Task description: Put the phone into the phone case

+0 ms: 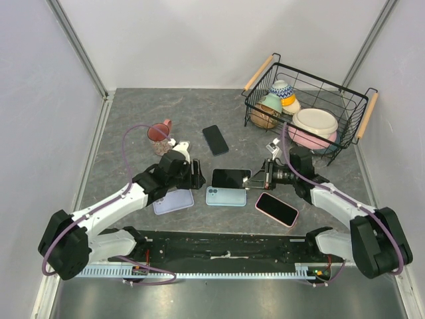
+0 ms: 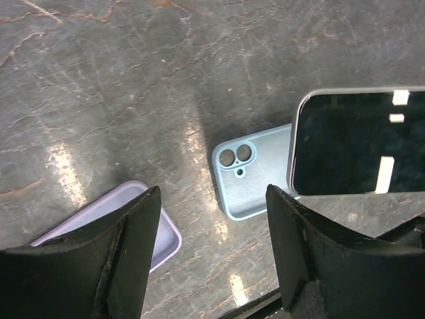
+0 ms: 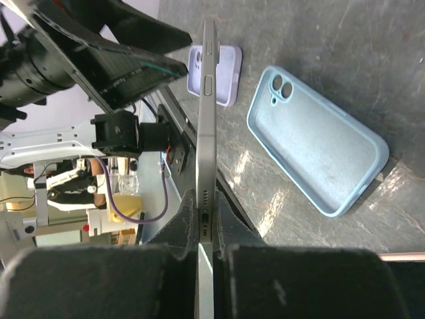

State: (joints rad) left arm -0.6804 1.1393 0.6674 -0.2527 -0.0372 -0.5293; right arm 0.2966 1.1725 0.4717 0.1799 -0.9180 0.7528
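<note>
Two cases lie close to the near edge of the bench: a lilac case left of centre and a light blue case at the middle, hollow side up. The left gripper hangs just beyond the lilac case, its fingers spread wide with nothing between them. A pink mug stands further toward the far edge, and a black phone lies flat to its right. The phone is held level over the far long side of the light blue case, not seated in it. The right gripper is clamped on its right end. A pink-cased phone lies toward the near right. A wire basket of bowls fills the far right corner.
</note>
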